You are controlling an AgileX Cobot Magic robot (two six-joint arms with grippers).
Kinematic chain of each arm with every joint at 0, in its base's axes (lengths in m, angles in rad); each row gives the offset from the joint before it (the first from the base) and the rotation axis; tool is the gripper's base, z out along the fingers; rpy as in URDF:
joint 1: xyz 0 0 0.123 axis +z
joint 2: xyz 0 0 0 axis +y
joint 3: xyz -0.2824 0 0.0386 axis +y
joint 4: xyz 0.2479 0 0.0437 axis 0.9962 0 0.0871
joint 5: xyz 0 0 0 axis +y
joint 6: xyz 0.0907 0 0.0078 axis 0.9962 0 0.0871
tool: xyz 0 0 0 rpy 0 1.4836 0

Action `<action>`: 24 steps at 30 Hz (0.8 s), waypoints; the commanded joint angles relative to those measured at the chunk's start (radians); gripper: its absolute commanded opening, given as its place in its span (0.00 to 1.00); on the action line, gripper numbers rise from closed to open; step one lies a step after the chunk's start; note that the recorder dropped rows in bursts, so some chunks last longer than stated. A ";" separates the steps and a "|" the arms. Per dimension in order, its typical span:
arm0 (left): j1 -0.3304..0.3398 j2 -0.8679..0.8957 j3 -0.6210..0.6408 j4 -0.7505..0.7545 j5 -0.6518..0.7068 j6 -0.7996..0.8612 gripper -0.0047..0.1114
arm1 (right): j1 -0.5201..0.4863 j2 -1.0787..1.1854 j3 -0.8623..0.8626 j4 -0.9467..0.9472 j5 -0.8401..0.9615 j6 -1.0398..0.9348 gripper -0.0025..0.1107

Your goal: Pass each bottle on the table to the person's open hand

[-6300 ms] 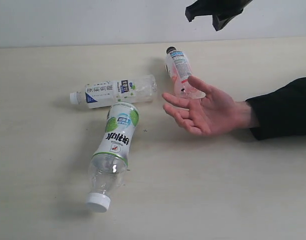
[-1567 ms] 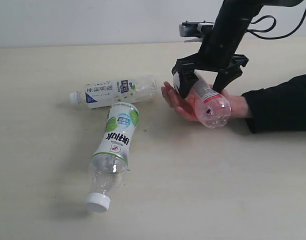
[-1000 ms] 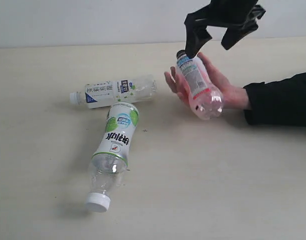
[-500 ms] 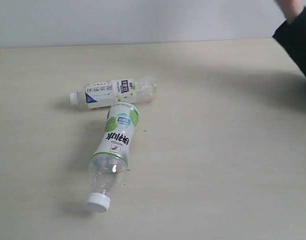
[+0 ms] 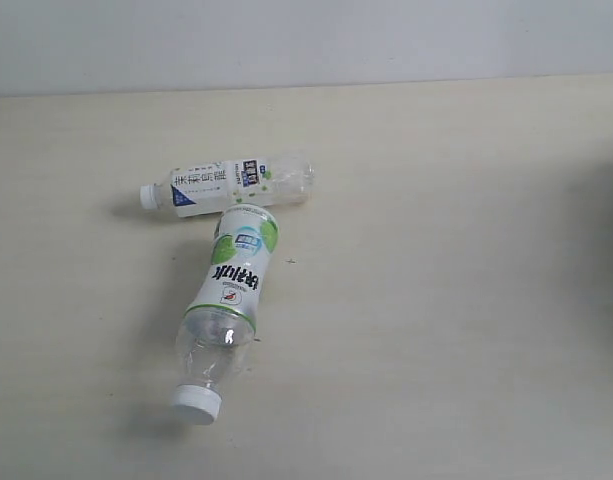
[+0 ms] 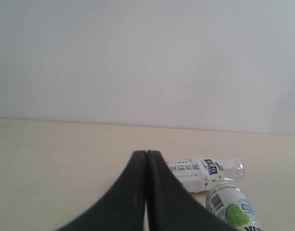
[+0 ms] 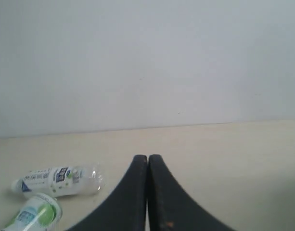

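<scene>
The blue bottle (image 5: 226,184) and green bottle (image 5: 229,297) are laid touching on the surface (image 5: 436,300), and the left gripper (image 6: 146,159) and right gripper (image 7: 147,161) are seen pressed together, empty, with the green bottle partly cut off there.

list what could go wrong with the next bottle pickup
The green-label bottle lies end-on at the blue-label bottle, seemingly touching; grasping either could roll the other. No hand is in view, so a lifted bottle may have nowhere to go. The left tool and right tool are shut; unopened, they would just push a bottle.
</scene>
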 commanded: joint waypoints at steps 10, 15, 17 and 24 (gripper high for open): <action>-0.006 -0.006 0.003 0.002 0.000 -0.003 0.05 | 0.020 -0.267 0.021 -0.071 0.059 0.001 0.02; -0.006 -0.006 0.003 0.002 0.004 -0.003 0.05 | 0.084 -0.267 -0.008 -0.117 0.233 -0.090 0.06; -0.006 -0.006 0.003 0.002 0.004 -0.003 0.05 | 0.096 -0.267 -0.008 -0.119 0.223 -0.136 0.08; -0.006 -0.006 0.003 0.002 0.004 -0.003 0.05 | 0.148 -0.267 -0.041 -0.019 0.388 -0.148 0.16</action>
